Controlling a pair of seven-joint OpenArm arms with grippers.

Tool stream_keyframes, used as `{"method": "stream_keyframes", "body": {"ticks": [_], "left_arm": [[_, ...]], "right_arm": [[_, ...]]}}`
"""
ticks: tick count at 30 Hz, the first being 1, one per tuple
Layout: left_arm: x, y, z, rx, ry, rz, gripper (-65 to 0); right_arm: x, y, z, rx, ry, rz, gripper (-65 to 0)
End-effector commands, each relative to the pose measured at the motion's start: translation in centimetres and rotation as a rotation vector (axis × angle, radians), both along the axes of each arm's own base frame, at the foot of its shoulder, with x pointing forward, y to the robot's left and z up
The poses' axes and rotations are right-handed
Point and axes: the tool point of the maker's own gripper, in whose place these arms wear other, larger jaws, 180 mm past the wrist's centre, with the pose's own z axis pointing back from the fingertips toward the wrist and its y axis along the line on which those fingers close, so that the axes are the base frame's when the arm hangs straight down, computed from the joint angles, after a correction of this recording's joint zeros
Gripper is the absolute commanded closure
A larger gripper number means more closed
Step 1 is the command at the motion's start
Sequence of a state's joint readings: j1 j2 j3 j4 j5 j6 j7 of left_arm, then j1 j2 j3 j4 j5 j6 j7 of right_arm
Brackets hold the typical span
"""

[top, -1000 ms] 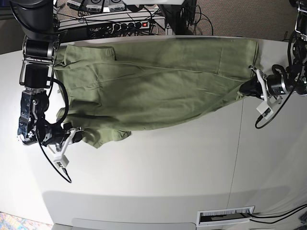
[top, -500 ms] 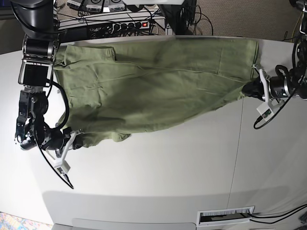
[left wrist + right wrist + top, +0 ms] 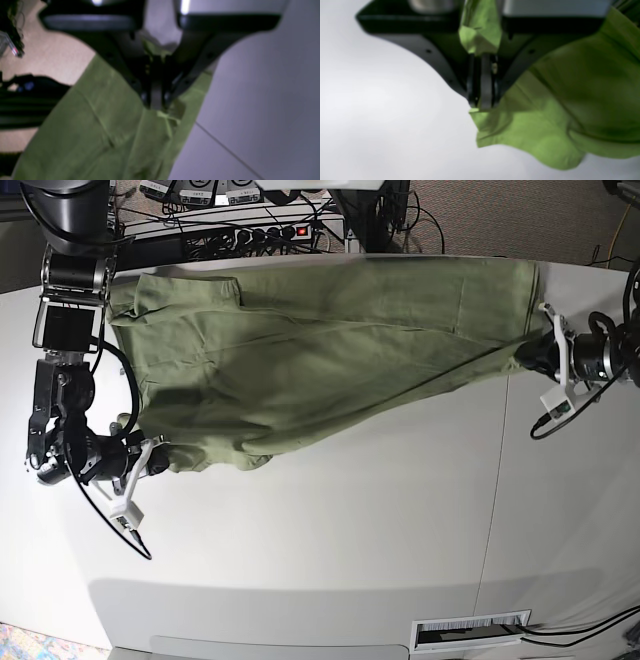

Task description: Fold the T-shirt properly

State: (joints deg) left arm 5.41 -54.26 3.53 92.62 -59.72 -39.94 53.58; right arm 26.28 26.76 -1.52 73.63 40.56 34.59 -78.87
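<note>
The T-shirt [image 3: 320,350] lies spread across the far half of the white table [image 3: 330,530], stretched lengthwise between the two arms, its far edge running along the table's back rim. Its near edge sags in a shallow diagonal line from one held corner to the other. The left gripper [image 3: 530,352] is clenched on the T-shirt's corner at the base view's right, with fabric bunched between its closed fingers [image 3: 150,82]. The right gripper [image 3: 158,462] pinches the opposite near corner, with cloth squeezed between its pads [image 3: 486,80] and a loose flap hanging below. On the near side of the T-shirt the tabletop is bare. Beyond its far edge lie cables and a power strip [image 3: 265,232].
</note>
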Motion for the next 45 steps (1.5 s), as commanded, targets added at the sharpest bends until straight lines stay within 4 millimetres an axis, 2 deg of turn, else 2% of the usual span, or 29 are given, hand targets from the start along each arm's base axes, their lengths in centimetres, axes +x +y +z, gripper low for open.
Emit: {"method": "stream_keyframes", "body": {"ticks": [1,6,10,22,31,38,45], "left_arm": [[0.5,0.8,1.0,0.011,-0.021,0.0,0.0],[-1.2,1.5,0.1,0.048,0.04,-0.011,0.0],[-2.4,1.0,0.0,0.011,0.101,-0.011,0.0],[-4.2,1.3,-0.9,0.033,0.17,-0.024,0.0],[-4.8,1.4,-1.0,0.041,0.204,-0.034,0.0],[-4.4,1.0,-0.8,0.017,0.181,-0.024,0.0],[-4.3,0.7,-0.9,0.009,0.175,-0.021,0.0]], "right_arm": [[0.8,-0.6,1.7,-0.008,-0.045,-0.001,0.0],[0.1,-0.8,1.3,-0.003,-0.019,0.005,0.0],[-0.5,-1.5,0.9,-0.02,-0.006,0.0,0.0],[-2.5,-1.9,-1.1,-0.023,0.051,-0.002,0.0],[-3.1,-1.8,-1.8,-0.018,0.07,-0.001,0.0],[-4.0,1.0,-1.4,0.139,0.053,0.077,0.0],[-5.0,0.4,-1.2,0.161,0.056,0.093,0.0]]}}
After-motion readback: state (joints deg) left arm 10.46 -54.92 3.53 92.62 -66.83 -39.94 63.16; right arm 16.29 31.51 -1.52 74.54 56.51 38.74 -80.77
